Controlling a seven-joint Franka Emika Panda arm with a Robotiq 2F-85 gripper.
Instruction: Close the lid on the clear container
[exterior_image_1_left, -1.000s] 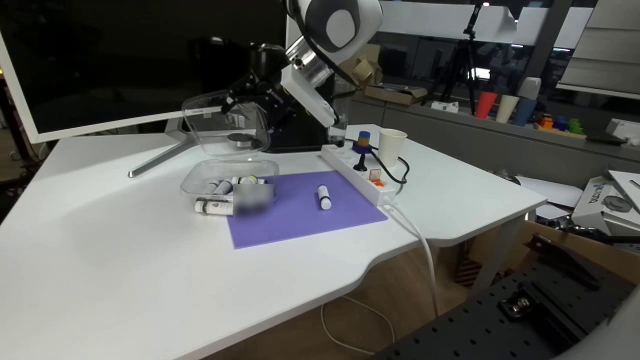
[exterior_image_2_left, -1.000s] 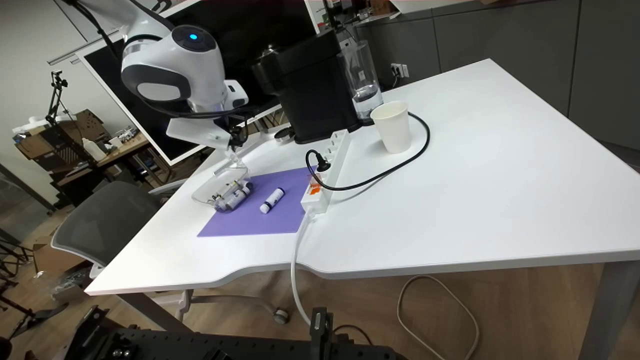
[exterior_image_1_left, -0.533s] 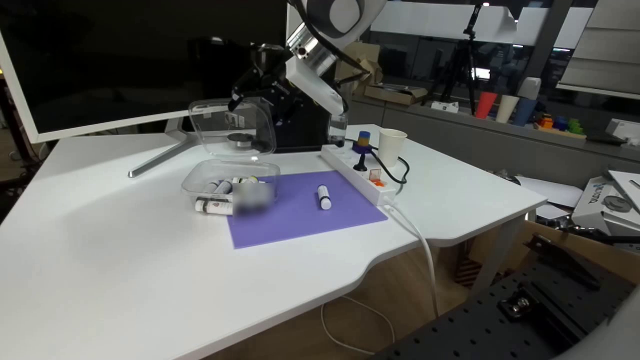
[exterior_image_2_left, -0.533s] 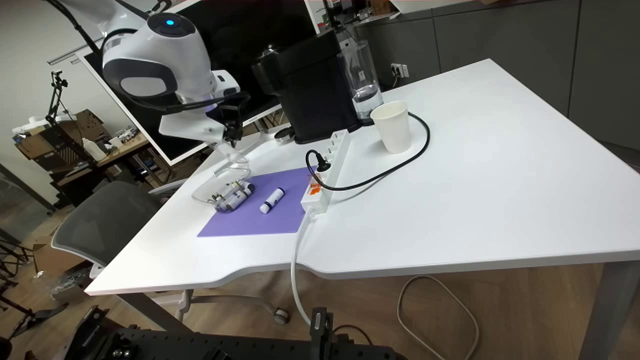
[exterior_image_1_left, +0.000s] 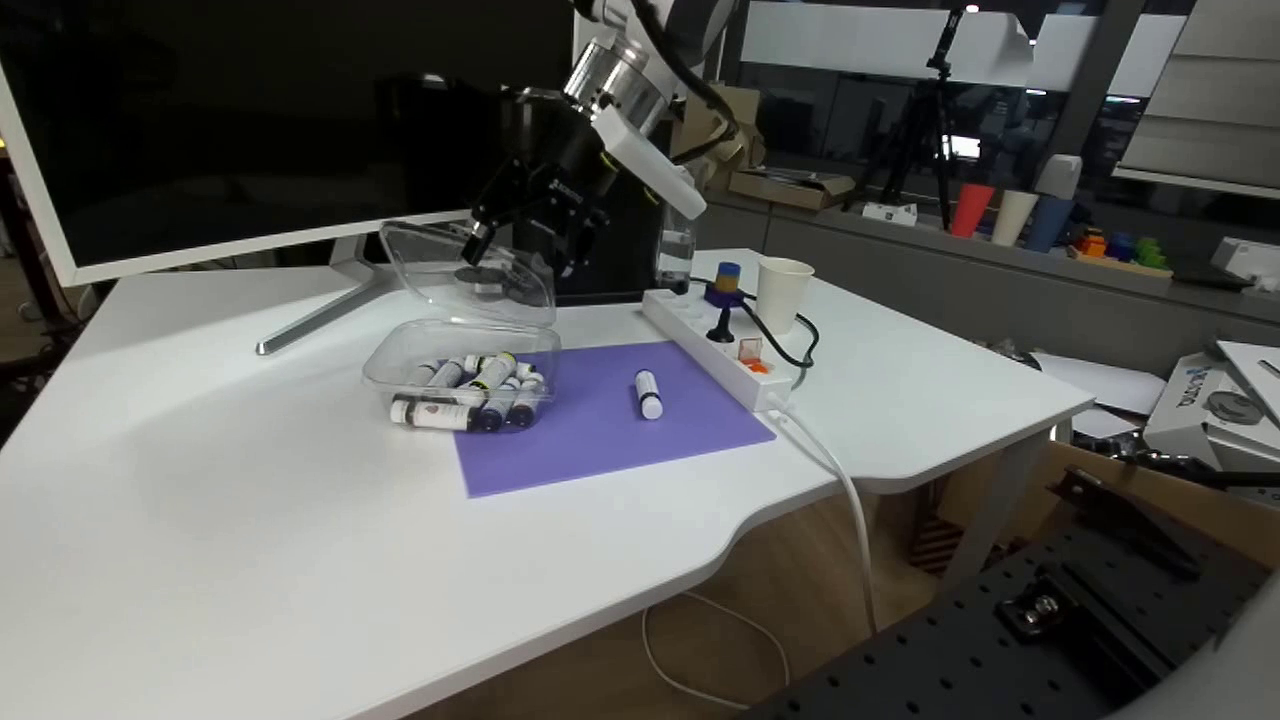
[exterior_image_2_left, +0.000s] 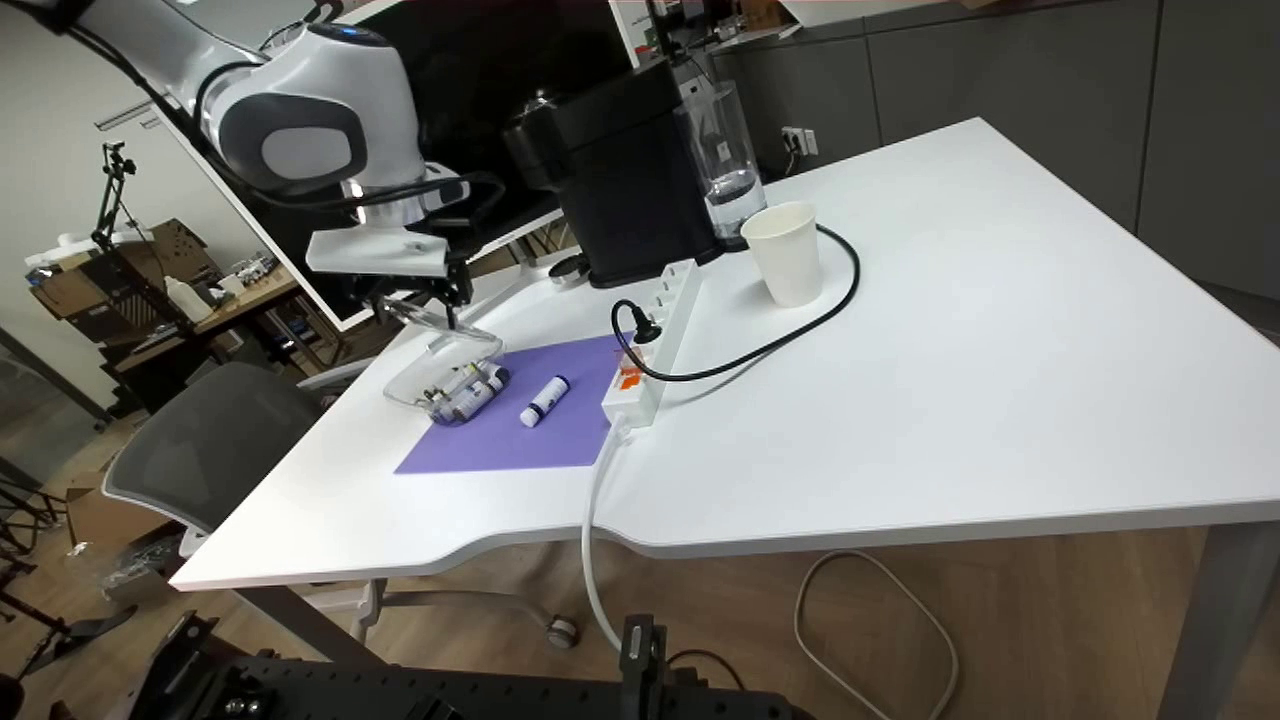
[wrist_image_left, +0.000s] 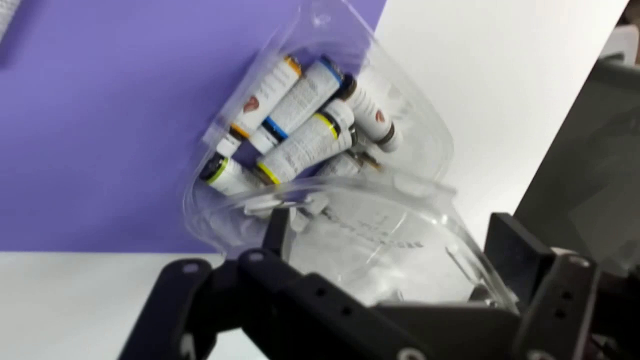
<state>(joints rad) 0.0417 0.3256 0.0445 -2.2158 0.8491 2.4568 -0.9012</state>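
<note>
The clear container (exterior_image_1_left: 385, 352) sits on the table and partly on the purple mat, with several white bottles inside. It also shows in an exterior view (exterior_image_2_left: 398, 388) and the wrist view (wrist_image_left: 436, 132). The lid (exterior_image_1_left: 425, 265) is transparent and stands tilted up at the container's back edge. It is seen nearly edge-on in an exterior view (exterior_image_2_left: 425, 317), and in the wrist view the lid (wrist_image_left: 360, 265) overlaps the container. My gripper (exterior_image_1_left: 525, 252) is at the lid's upper part. In the wrist view its fingers (wrist_image_left: 397, 237) are wide apart with the lid showing between them; contact is unclear.
The purple mat (exterior_image_1_left: 620, 430) bears a lone small white bottle (exterior_image_1_left: 648, 394). A white power strip (exterior_image_1_left: 715, 350) and a paper cup (exterior_image_1_left: 782, 290) stand beside it. A tall black box (exterior_image_2_left: 620, 170) and monitor (exterior_image_1_left: 250, 120) are behind.
The gripper has lowered and pitched over in the exterior views. The lid's top edge has dropped, and it stands less steeply than before. The container has stayed in place.
</note>
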